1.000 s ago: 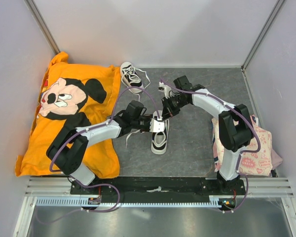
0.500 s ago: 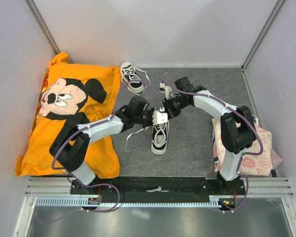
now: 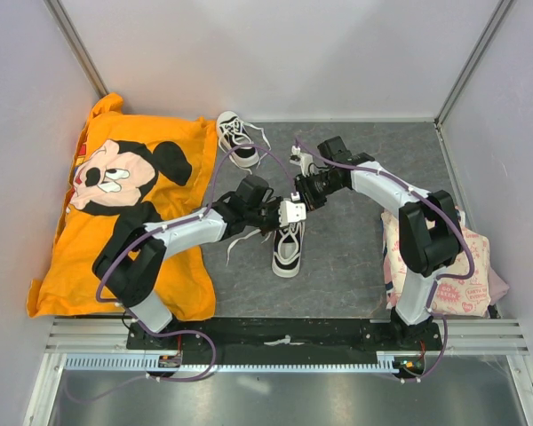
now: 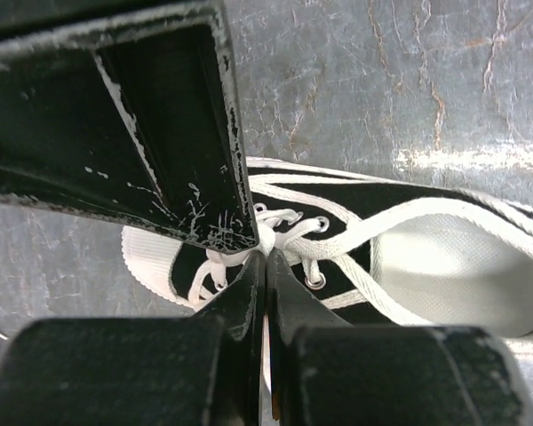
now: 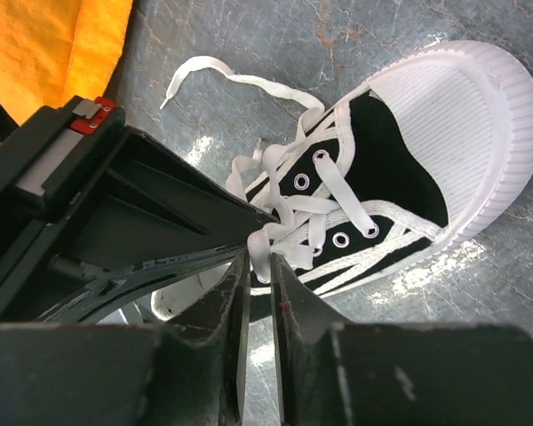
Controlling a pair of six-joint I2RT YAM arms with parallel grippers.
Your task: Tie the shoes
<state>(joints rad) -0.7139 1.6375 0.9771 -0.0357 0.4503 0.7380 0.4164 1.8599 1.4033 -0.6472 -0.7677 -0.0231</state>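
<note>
A black sneaker (image 3: 287,247) with a white toe cap lies mid-table, toe away from me. It also shows in the left wrist view (image 4: 409,257) and the right wrist view (image 5: 400,160). A matching sneaker (image 3: 235,138) lies at the back, laces loose. My left gripper (image 3: 286,216) is shut on a white lace (image 4: 268,238) over the near shoe's eyelets. My right gripper (image 3: 302,197) meets it from the other side and is just opening around a white lace loop (image 5: 265,244). The two grippers nearly touch above the shoe's tongue. A loose lace end (image 5: 195,71) trails on the table.
An orange Mickey Mouse shirt (image 3: 124,204) covers the left side of the table, under the left arm. A pink printed cloth (image 3: 453,275) lies at the right near the right arm's base. Walls enclose the grey table (image 3: 355,257) on three sides.
My left gripper has moved a little farther and to the right, up along the near shoe toward the right gripper. The right gripper has shifted only slightly. The shoes have stayed put.
</note>
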